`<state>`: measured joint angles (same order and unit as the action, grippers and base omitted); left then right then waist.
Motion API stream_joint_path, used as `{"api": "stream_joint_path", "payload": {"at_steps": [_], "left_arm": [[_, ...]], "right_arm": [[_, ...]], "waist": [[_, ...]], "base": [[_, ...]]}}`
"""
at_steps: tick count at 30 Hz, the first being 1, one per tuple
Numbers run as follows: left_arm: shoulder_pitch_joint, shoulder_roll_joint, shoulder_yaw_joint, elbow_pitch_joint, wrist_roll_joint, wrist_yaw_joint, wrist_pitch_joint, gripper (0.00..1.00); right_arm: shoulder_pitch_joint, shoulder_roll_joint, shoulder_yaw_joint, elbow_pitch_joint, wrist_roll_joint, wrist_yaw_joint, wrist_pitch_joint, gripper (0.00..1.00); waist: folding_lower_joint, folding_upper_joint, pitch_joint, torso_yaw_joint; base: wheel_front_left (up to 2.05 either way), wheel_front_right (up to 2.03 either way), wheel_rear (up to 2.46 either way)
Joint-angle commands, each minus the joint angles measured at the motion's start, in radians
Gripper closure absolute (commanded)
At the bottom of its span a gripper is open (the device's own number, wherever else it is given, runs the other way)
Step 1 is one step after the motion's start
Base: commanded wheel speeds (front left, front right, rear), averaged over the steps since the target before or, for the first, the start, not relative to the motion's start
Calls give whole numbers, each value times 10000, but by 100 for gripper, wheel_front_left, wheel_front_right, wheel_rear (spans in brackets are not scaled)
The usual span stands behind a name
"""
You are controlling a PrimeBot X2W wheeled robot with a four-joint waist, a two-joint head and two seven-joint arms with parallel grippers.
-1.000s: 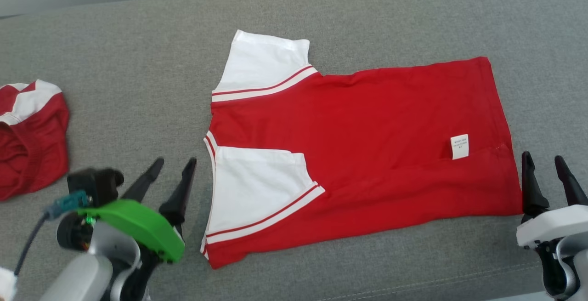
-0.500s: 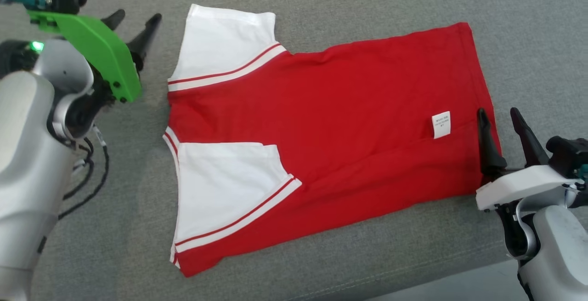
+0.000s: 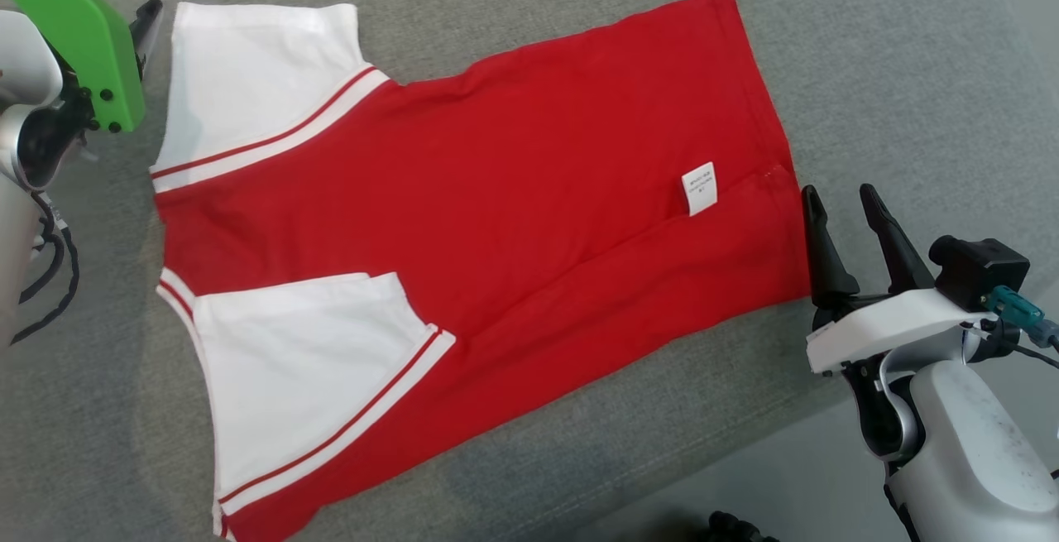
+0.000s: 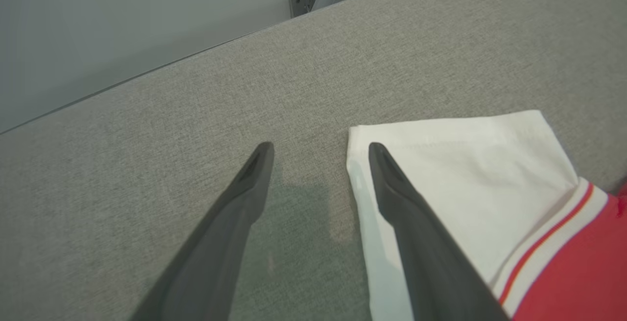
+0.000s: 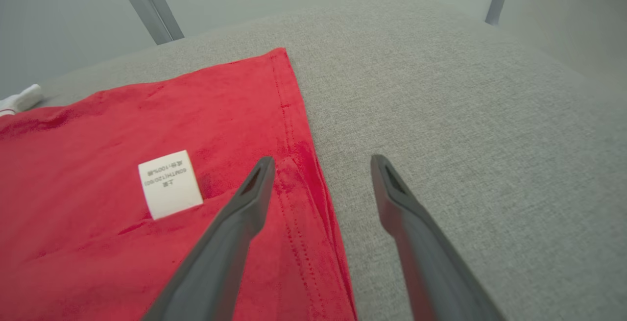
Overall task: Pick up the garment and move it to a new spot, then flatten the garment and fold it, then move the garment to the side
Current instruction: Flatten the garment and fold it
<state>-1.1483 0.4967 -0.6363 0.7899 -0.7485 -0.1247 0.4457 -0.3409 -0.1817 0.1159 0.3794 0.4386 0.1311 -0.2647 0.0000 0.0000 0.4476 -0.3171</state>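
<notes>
The garment (image 3: 513, 194) lies flat on the counter (image 3: 869, 45), sleeves (image 3: 256, 70) at the left gripper (image 4: 321, 147), hem (image 3: 769, 136) at the right gripper (image 3: 839, 194); both jaws apart.

Garment (image 3: 513, 194) on surface (image 3: 869, 70) between left tool (image 4: 321, 148) and right tool (image 3: 839, 194)

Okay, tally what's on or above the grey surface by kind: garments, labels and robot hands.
garment: 1
care label: 1
robot hands: 2, the left hand and the right hand
total: 4
</notes>
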Motion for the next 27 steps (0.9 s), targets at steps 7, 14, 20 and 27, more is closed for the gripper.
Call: {"api": "stream_joint_path", "payload": {"at_steps": [7,14,20,27], "left_arm": [[-348,173,-500,644,-251,-70,47,0],[-397,464,-1201,657,-654,-72,293,0],[-567,506,-1388,840,-808,-69,148,0],[-790,446,-1612,1237,-908,-70,-96,34]], "right_arm": [[186,128,-119,-127,64,-7,-15,0],[200,173,-113,-155,36,-8,-15,0],[58,73,27,-158,-5,-7,-15,0],[-94,-23,139,-126,-34,-7,-15,0]], "waist": [[0,0,400,-817],[0,0,338,-905],[0,0,366,-949],[0,0,425,-1022]], "base": [[0,0,0],[0,0,0],[0,0,0],[0,0,0]]}}
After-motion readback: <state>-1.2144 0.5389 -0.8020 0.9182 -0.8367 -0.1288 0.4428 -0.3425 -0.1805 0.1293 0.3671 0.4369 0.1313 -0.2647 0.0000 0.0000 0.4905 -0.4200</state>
